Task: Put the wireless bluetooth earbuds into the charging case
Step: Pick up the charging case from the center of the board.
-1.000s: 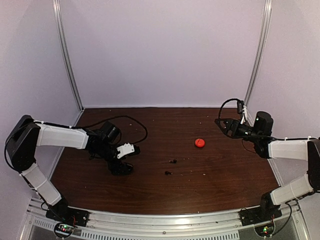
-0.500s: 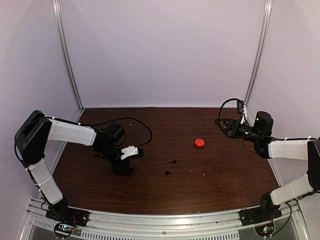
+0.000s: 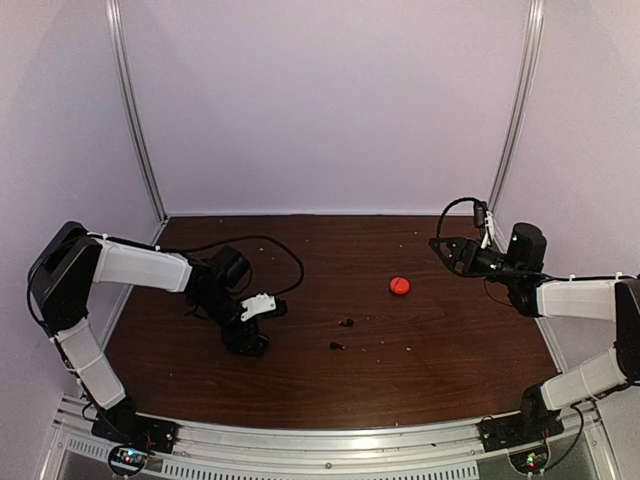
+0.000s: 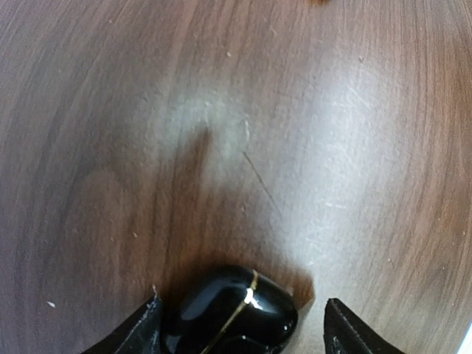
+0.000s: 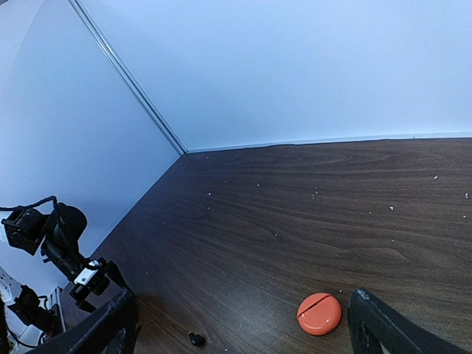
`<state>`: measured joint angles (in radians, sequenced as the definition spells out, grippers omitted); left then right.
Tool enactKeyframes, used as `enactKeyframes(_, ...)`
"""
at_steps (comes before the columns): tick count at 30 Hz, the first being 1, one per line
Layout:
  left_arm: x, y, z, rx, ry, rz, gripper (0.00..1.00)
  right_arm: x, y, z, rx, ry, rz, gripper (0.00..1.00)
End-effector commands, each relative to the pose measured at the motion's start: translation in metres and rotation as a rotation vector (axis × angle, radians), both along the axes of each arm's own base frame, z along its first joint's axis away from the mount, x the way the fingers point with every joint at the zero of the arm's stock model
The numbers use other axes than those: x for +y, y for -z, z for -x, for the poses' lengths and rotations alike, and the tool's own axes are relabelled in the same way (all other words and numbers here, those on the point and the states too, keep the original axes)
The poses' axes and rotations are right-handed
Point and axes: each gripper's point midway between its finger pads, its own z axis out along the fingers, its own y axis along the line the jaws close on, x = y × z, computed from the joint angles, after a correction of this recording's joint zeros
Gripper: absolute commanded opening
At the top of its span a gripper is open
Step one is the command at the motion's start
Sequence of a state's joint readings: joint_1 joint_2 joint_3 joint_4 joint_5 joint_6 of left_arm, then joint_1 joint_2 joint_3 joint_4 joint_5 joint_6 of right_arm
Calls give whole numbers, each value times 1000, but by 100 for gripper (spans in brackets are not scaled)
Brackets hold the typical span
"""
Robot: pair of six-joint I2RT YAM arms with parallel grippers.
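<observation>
While the left hand (image 4: 241, 306) straddles the black case (image 4: 221, 318), released, right hand (image 5: 243, 299) released, red case (image 5: 319, 313) well off table (image 3: 450, 385) edges

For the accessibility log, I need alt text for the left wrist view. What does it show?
A glossy black charging case with a thin gold seam lies on the dark wooden table, between the open fingers of the left hand at the bottom edge.

Top overhead, left wrist close, right wrist oblique, possibly sharing earbud (image 5: 195, 338)
</observation>
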<state>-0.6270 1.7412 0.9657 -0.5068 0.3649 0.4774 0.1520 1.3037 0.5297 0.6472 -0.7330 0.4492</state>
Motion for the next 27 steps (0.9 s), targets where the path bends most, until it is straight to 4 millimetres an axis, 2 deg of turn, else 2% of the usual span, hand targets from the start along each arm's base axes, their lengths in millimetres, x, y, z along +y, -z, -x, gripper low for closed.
enactKeyframes(1, 9, 0, 13, 15, 1, -34, 72, 4, -1, 5, -14, -17, -1, 100)
enactKeyframes(5, 6, -5, 13, 3, 10, -24, 64, 3, -2, 6, -15, -14, -1, 100)
enactKeyframes(10, 0, -13, 16, -36, 29, 0, 63, 2, -2, 6, -17, -7, 0, 100)
enactKeyframes(14, -3, -11, 17, -63, 42, -5, 55, 2, -3, 6, -17, -10, -8, 100)
enactKeyframes(24, -6, -2, 27, -78, 67, -22, 56, 3, -3, 9, -14, -14, -8, 100)
enactKeyframes(27, -8, -1, 26, -96, 68, -20, 49, 2, -2, 10, -12, -11, -7, 100)
